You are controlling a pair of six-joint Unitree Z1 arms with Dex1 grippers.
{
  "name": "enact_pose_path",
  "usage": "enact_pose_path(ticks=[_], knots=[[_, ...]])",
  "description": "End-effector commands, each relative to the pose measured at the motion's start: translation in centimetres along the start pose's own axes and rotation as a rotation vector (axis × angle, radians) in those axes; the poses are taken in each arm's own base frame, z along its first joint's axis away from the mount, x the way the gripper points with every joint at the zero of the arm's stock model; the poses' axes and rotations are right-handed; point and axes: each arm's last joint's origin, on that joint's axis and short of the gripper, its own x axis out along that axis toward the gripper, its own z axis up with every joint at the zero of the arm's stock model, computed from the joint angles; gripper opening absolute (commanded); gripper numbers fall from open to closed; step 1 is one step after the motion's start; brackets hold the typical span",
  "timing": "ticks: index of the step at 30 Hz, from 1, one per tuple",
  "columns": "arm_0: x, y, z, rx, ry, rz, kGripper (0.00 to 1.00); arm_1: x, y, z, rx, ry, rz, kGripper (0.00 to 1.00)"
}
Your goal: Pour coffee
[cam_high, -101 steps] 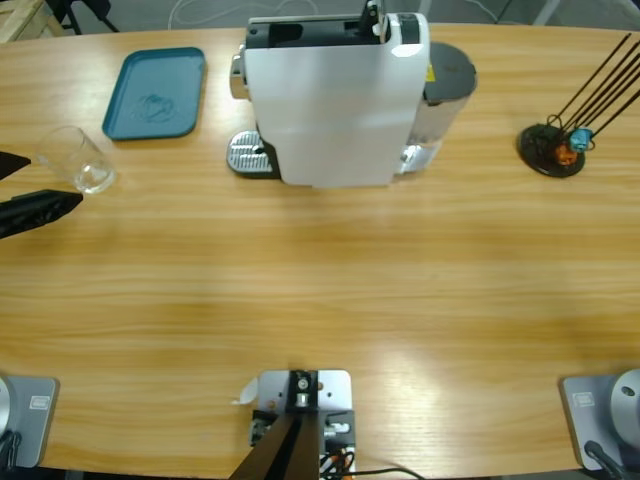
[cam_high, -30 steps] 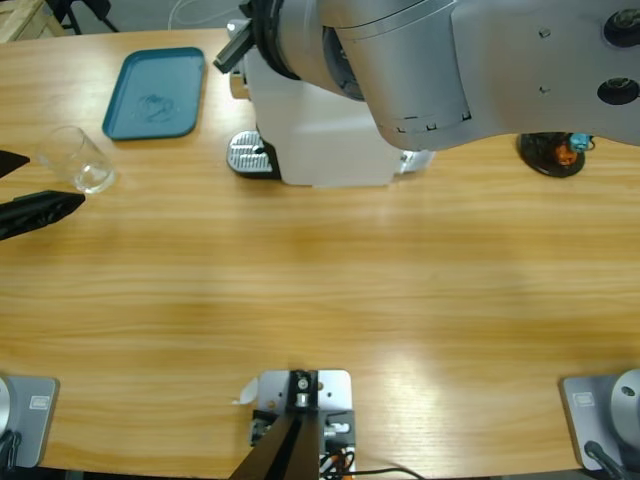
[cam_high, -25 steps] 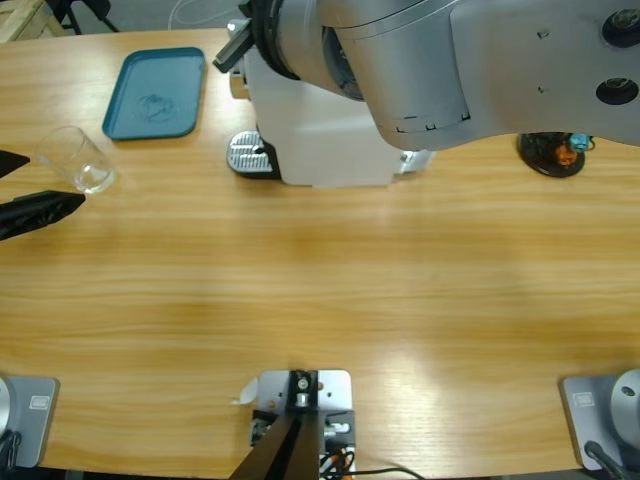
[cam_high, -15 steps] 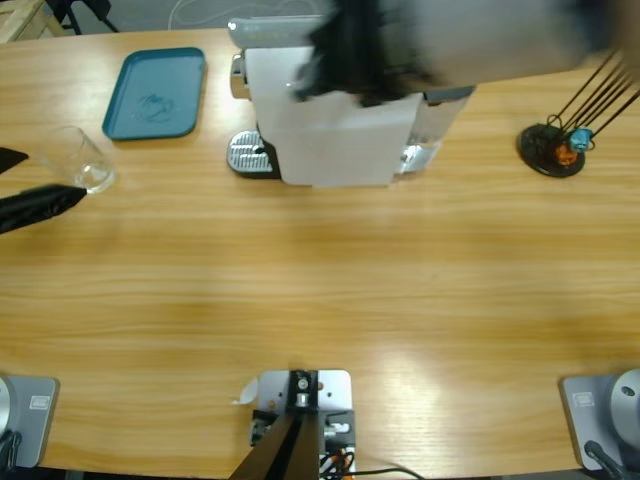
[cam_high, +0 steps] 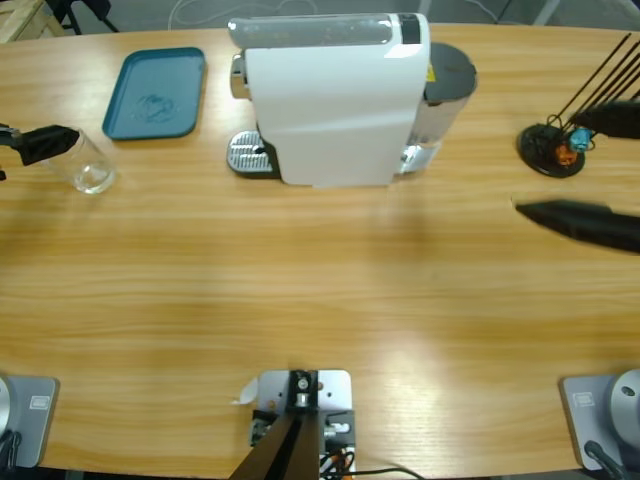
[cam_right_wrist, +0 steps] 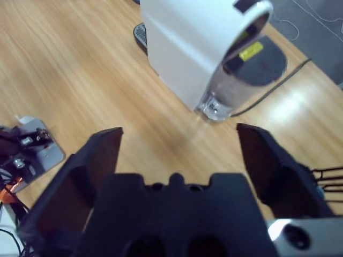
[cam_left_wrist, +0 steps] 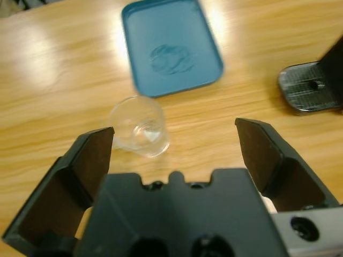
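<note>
High view, glass tumbler [cam_high: 84, 163]: upright near the bench's left edge, just in front of the teal tray [cam_high: 155, 92]; looks near empty from here, no coffee I can make out.
High view, left gripper [cam_high: 38, 143]: in from the left edge, one black jaw tip right at the tumbler's rim side; I can't tell contact.
High view, right gripper [cam_high: 585, 170]: by the right edge, one jaw beside the black capsule stand [cam_high: 550, 148], the other nearer the front; well apart from the glass.
High view, coffee machine [cam_high: 335, 95]: white, at the back middle of the bench, drip grate [cam_high: 248, 153] on its left.
Left wrist view, tumbler [cam_left_wrist: 140, 126]: clear, between the spread jaws and ahead of them, tray just beyond it.
Left wrist view, left gripper [cam_left_wrist: 182, 147]: jaws wide, nothing held.
Left wrist view, handling: light, stiff, smooth glass, likely slippery and breakable; I'd take it across the lower wall, jaws on opposite sides, gentle squeeze, kept level.
Right wrist view, right gripper [cam_right_wrist: 179, 152]: jaws wide and empty, looking down at the machine [cam_right_wrist: 195, 48] and bare bench [cam_right_wrist: 64, 64].
Right wrist view, tumbler: not in sight.
</note>
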Motion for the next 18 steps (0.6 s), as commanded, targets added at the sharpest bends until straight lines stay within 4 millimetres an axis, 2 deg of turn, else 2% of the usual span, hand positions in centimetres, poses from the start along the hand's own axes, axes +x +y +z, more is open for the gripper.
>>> enact_pose_path(ticks=[1, 7, 15, 18], knots=[[3.1, 1.6, -2.0, -0.065, 0.128, 0.153, 0.977, -1.7, -0.1, -4.5, 0.077, -0.048, 0.014, 1.0], [3.5, 2.0, -3.2, -0.121, 0.132, 0.168, 0.983, -1.9, 0.0, -5.3, 0.078, -0.05, 0.015, 1.0], [4.6, 2.0, -3.3, -0.158, 0.169, 0.119, 1.0, -1.8, 0.0, -5.9, 0.077, -0.043, 0.024, 1.0], [5.8, 1.9, -3.2, -0.164, 0.18, 0.125, 1.0, -1.9, 0.0, -6.2, 0.077, -0.046, 0.024, 1.0]])
